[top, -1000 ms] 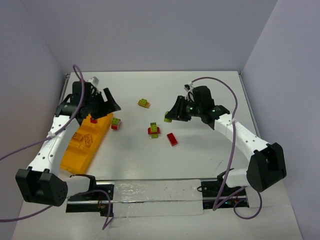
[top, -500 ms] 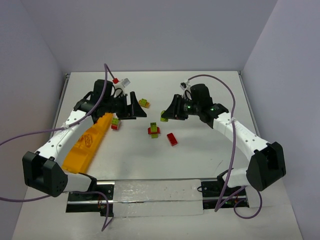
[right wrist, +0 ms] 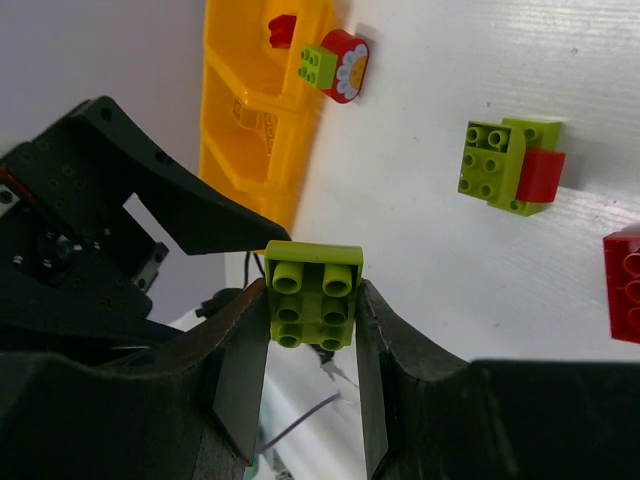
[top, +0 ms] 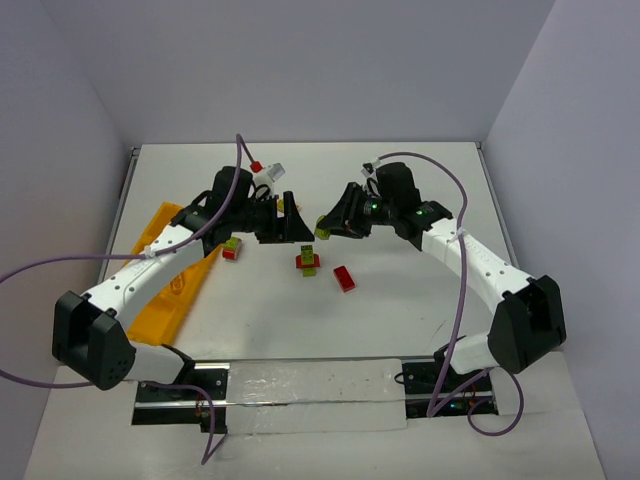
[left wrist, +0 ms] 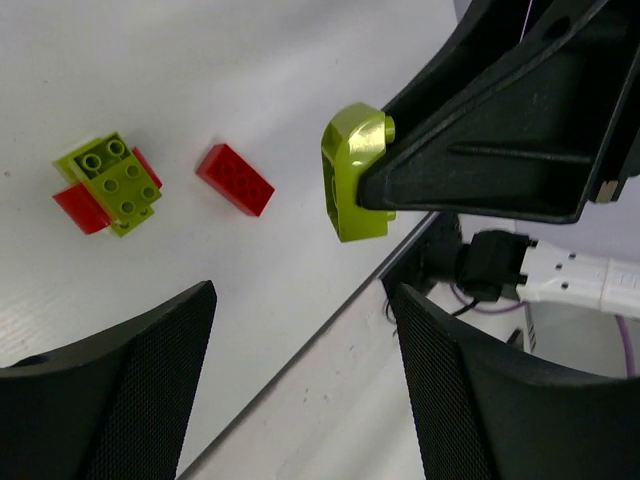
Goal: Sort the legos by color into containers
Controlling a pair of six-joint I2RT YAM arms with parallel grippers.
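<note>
My right gripper is shut on a lime green lego, held above the table's middle; the lego also shows in the left wrist view. My left gripper is open and empty, its fingertips close to the right gripper's, its jaws wide apart in its wrist view. A red-and-green clump and a red brick lie just in front of them. Another green-and-red clump lies near the orange-yellow tray, which holds a red piece.
The tray lies slanted along the left side, under the left arm's forearm. Purple cables loop from both arms. Grey walls close the table at the back and both sides.
My left arm has swung from over the tray to the table's middle, up to the right gripper. My right gripper has moved slightly left with the green lego.
</note>
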